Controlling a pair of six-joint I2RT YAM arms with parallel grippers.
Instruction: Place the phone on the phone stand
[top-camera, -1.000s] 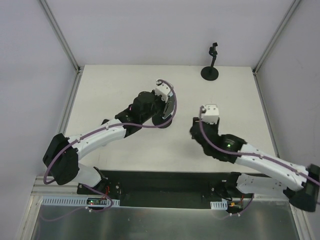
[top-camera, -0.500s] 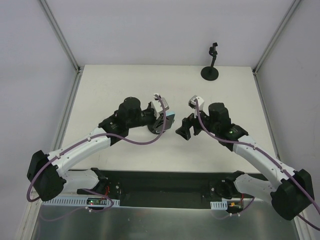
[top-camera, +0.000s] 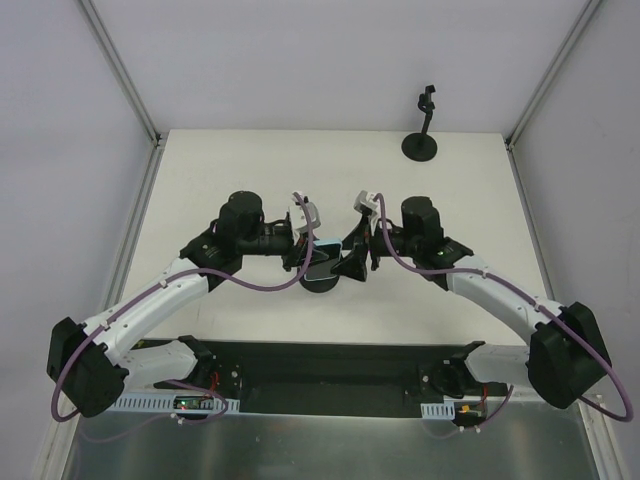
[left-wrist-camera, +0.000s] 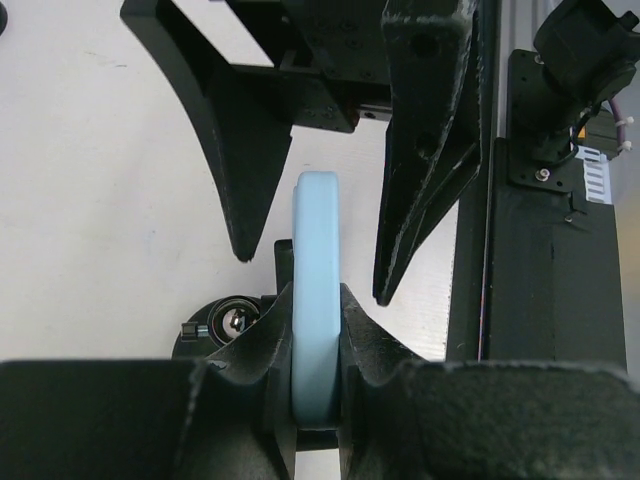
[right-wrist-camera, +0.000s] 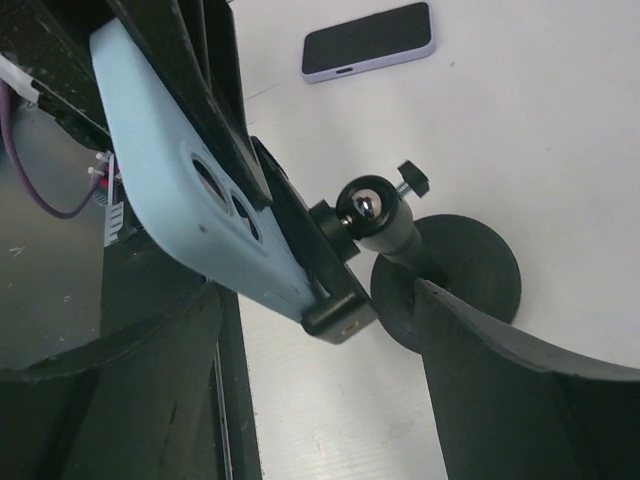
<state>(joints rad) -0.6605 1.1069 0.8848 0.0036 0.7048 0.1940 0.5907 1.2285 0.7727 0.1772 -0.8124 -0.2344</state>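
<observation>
My left gripper (left-wrist-camera: 317, 300) is shut on the flat faces of the light blue phone (left-wrist-camera: 317, 230), holding it edge-up over the middle of the table (top-camera: 250, 170). In the right wrist view the phone (right-wrist-camera: 180, 200) leans on the cradle (right-wrist-camera: 335, 300) of a black phone stand (right-wrist-camera: 450, 270) with a ball joint. My right gripper (top-camera: 347, 262) is open. Its two black fingers (left-wrist-camera: 250, 150) stand on either side of the phone's far end without touching it. In the top view the left gripper (top-camera: 305, 258) meets the right one above the stand's round base (top-camera: 320, 283).
A second black stand (top-camera: 427, 130) is at the table's far right corner. Another phone (right-wrist-camera: 368, 40), dark screen up, lies flat on the table beyond the stand. The black base rail (top-camera: 330, 365) runs along the near edge.
The left gripper has carried the phone toward the near edge. The right arm swung left, its gripper opened, and its fingers now straddle the phone.
</observation>
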